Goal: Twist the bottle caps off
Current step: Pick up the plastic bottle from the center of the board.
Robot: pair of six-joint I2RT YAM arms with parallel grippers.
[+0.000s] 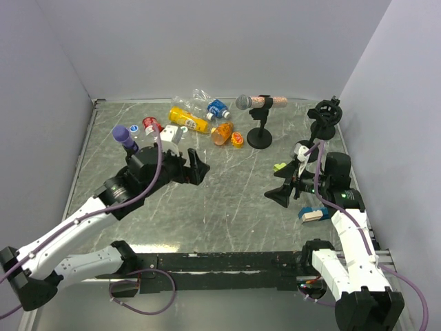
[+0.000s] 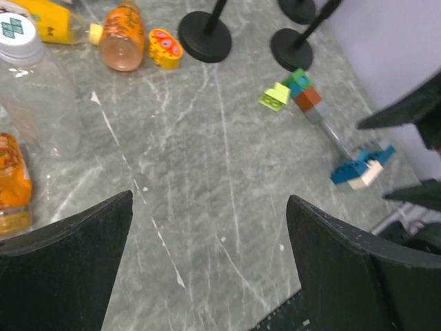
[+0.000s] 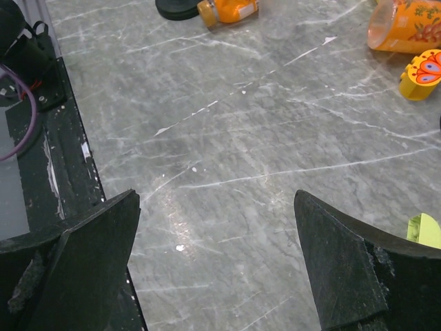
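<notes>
- Grey marbled counter (image 1: 227, 200); bottles (image 1: 189, 121) clustered at its far side.
- Left pincer (image 2: 207, 234) and right pincer (image 3: 217, 234) both gape, empty.
- Judged step: approach; next, one pincer must seize a bottle.

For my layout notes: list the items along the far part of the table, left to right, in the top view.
Purple-headed microphone → small red-labelled bottle → yellow plastic bottle → stubby orange bottle → grey-headed microphone on its round-based stand → black clamp stand.
</notes>
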